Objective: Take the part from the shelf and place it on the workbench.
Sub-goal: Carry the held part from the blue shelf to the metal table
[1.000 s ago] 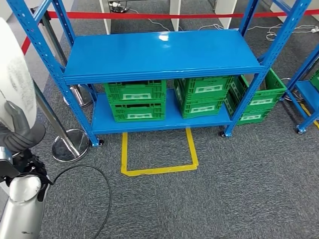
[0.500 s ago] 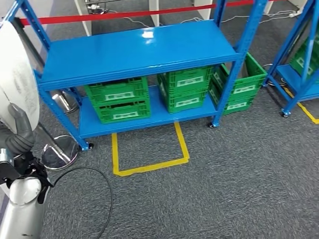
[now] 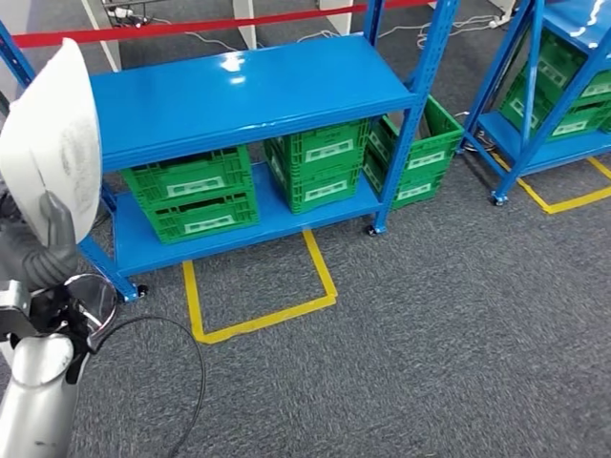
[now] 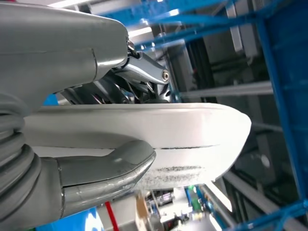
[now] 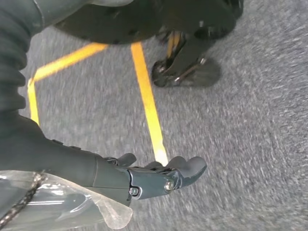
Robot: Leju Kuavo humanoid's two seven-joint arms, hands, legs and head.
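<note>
With our left hand [image 3: 39, 250] gripping the white disc-shaped part [image 3: 56, 134] at the frame's upper left and our right hand [image 5: 160, 175] hanging with fingers loosely apart, the blue shelf [image 3: 244, 81] has slid leftward as we turn, presumably toward the counter.

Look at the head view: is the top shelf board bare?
Yes: the top shelf board carries nothing, while green crates sit on the lower board.

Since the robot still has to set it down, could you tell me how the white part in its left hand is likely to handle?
The white part keeps its shape beyond the left hand, so probably stiff. Its smooth surface may slip.
</note>
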